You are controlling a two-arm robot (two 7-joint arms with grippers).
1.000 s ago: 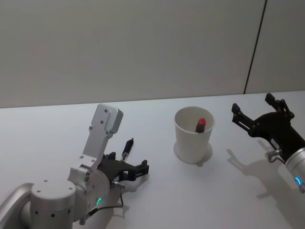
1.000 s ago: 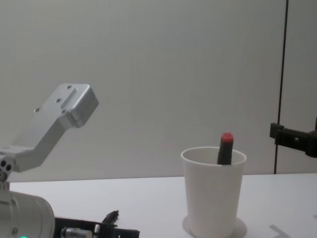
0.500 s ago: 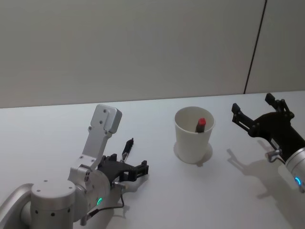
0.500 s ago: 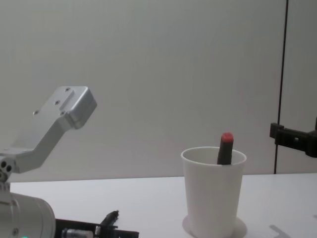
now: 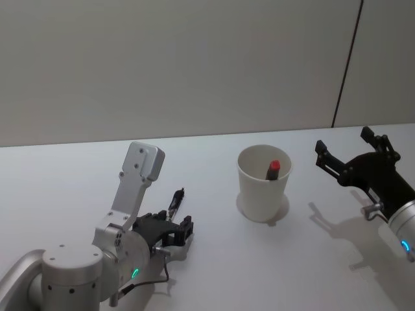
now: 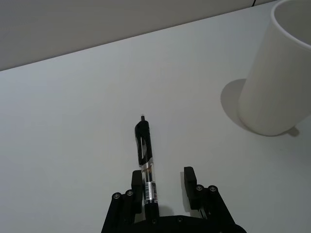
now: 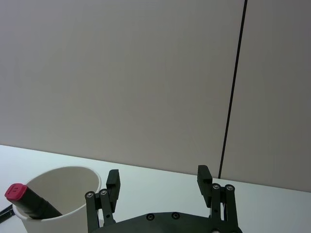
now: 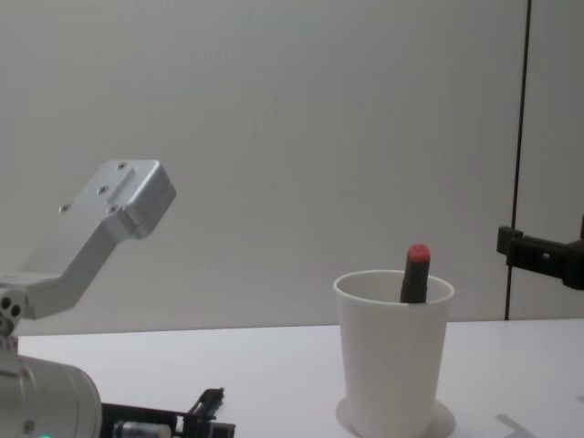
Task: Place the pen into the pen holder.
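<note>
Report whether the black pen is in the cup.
Out: black pen lies flat on the table, apart from the cup, between the left gripper's jaws.

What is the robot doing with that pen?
The left gripper is low on the table, its open fingers on either side of a black pen lying there, not yet squeezing it. The white pen holder stands nearby with a red-capped marker already inside. The right gripper hangs open beside the holder.

White table (image 5: pixel 65 175) carries lying pen (image 5: pixel 174 202); upright pen holder (image 5: pixel 262 188).
</note>
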